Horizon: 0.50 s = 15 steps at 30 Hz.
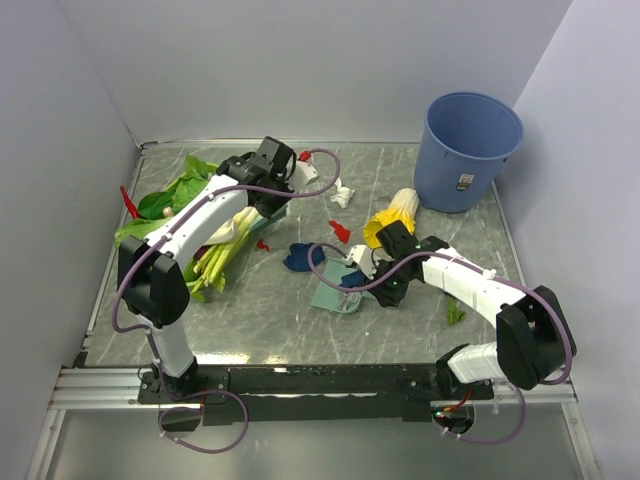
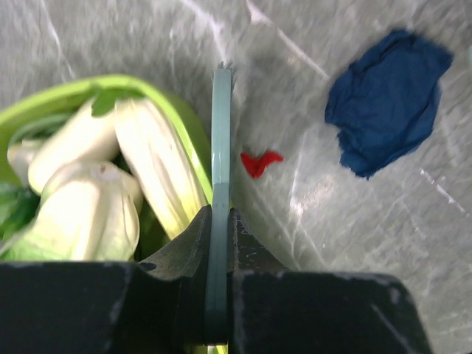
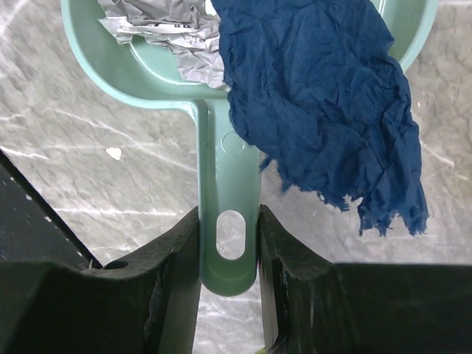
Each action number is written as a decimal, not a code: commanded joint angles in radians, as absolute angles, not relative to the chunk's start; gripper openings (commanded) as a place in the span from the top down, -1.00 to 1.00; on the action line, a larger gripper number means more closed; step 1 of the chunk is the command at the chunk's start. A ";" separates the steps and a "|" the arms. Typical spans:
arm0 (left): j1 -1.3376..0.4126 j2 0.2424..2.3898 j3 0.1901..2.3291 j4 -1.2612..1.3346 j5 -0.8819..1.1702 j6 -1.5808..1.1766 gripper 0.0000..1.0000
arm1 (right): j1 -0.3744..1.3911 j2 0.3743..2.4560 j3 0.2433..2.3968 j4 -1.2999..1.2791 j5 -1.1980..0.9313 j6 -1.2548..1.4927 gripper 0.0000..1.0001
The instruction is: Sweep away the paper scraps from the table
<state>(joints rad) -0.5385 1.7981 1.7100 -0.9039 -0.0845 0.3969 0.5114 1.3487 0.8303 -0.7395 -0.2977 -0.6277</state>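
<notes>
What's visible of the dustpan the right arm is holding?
The dustpan is pale teal, glossy plastic, with a shallow rounded pan and a flat handle ending in an oval hanging slot. The right gripper has its fingers shut on either side of the handle at the slot. The pan sits low over the table, near its centre; whether it touches the table is unclear. It holds a crumpled white paper scrap and a large dark blue paper scrap that drapes over the rim beside the handle.
</notes>
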 commanded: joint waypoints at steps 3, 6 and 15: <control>-0.557 1.772 1.720 -0.973 -0.207 0.312 0.99 | 0.500 1.310 0.816 -0.772 -0.219 -0.655 1.00; -0.560 1.769 1.684 -0.973 -0.176 0.301 0.99 | 0.497 1.348 0.833 -0.759 -0.198 -0.641 1.00; -0.614 1.776 1.646 -0.977 -0.069 0.307 0.99 | 0.495 1.483 0.926 -0.736 -0.170 -0.626 1.00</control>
<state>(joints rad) -0.5808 1.7981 1.6413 -0.9749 -0.1265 0.3199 0.5056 1.4471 0.8646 -0.7483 -0.2134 -0.6361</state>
